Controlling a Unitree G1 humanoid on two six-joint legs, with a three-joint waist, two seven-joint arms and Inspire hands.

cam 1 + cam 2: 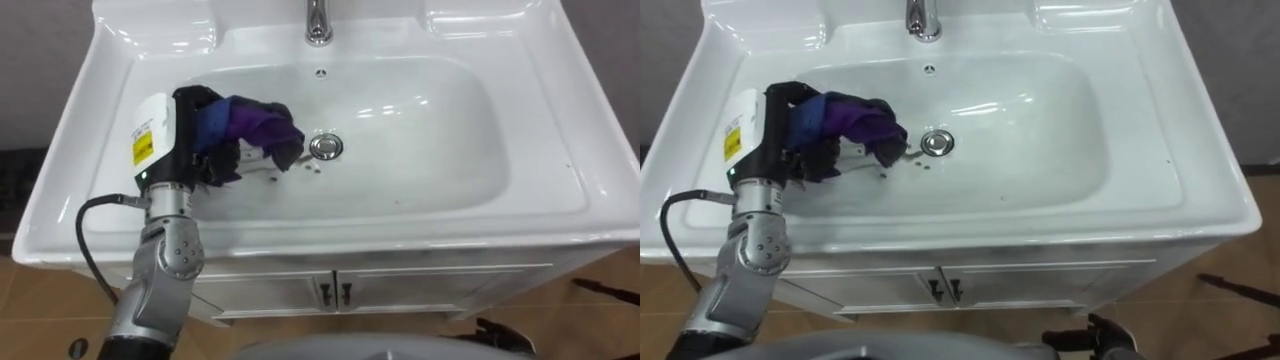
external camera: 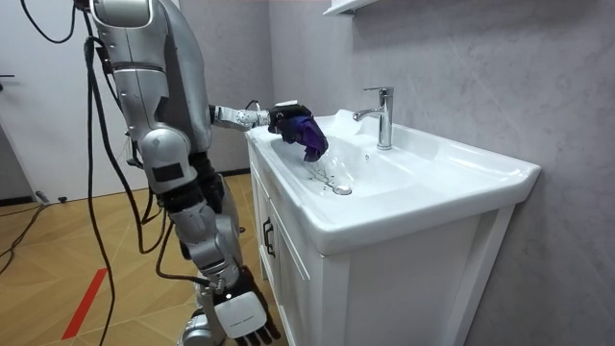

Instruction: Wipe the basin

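We see a white basin set on a white cabinet with two little dark door handles. A shiny tap stands at the back edge, and a round metal drain sits in the middle of the bowl. A small hole shows in the back wall of the bowl, under the tap. The left hand reaches into the left part of the bowl. Its dark fingers are curled round a purple and blue cloth and grip it tight. The cloth is bunched up. It hangs from the hand over the bowl, and its far end hangs in the air near the drain. A few tiny dark specks lie on the white floor of the bowl, near the drain and the cloth. In the room view the robot stands upright on a wooden floor, close to the front of the cabinet, with its left arm held out over the rim. The right hand hangs low by its leg. We cannot tell if that hand is open or closed.
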